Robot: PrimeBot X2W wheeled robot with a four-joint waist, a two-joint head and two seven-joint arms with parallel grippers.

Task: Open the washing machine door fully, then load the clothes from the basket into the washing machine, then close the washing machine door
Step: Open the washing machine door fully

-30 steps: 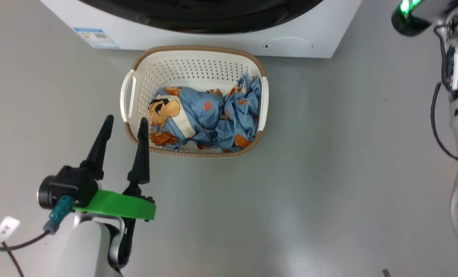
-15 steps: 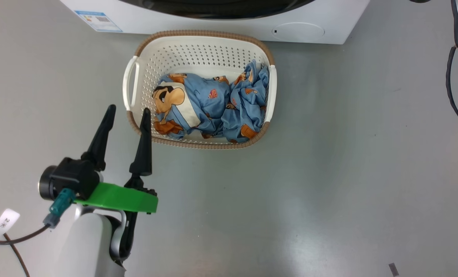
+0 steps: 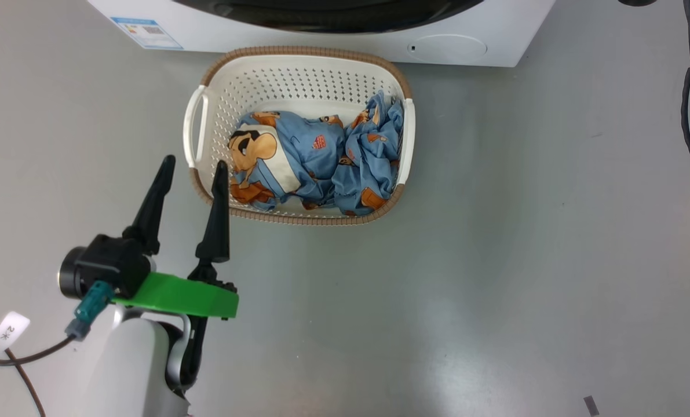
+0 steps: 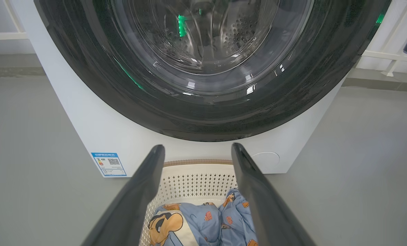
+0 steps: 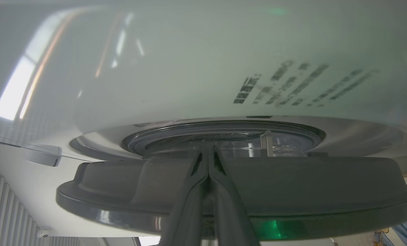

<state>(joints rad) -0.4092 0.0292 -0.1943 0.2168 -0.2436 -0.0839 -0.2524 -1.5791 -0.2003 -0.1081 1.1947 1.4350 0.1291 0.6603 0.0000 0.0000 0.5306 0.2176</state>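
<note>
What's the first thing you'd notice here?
Probably the bright blue clothes with a cartoon bear, bunched in the cream basket on the grey floor. Just beyond the basket looms the washing machine door, big, round and glossy black. The left gripper hangs open by the basket's near left corner.

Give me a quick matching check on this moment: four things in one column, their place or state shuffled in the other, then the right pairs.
Things:
1. the clothes
2. left gripper
3. right gripper
4. blue sticker

Places or states:
A. open, by the basket's near left corner
B. on the washing machine's lower corner
C. shut, at the washing machine door's dark rim
D. bunched inside the basket

Pairs: 1-D, 2-A, 3-C, 4-B.
</note>
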